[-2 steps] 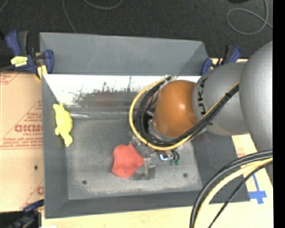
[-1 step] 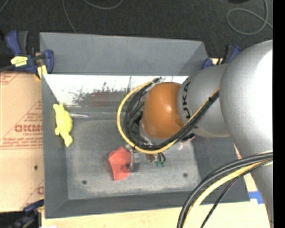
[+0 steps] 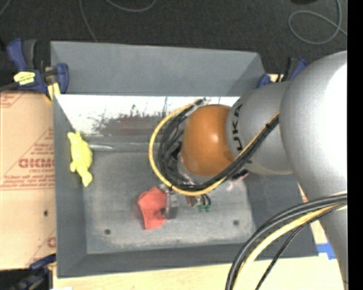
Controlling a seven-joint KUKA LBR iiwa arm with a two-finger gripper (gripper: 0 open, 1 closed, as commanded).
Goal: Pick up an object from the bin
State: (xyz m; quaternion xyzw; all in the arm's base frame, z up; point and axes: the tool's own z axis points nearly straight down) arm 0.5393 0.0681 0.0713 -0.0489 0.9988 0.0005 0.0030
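Observation:
A crumpled red piece (image 3: 150, 208), soft-looking, lies on the bin floor near the front middle. My gripper (image 3: 171, 205) is down at its right edge, touching or just beside it, with most of its body hidden under the orange wrist cover. A small green thing (image 3: 204, 206) shows just right of the gripper on the floor. Far off by the left wall lies a yellow toy figure (image 3: 80, 156).
The arm and its cables cover the right half of the bin. The left and front-left floor between the yellow figure and the red piece is bare grey metal.

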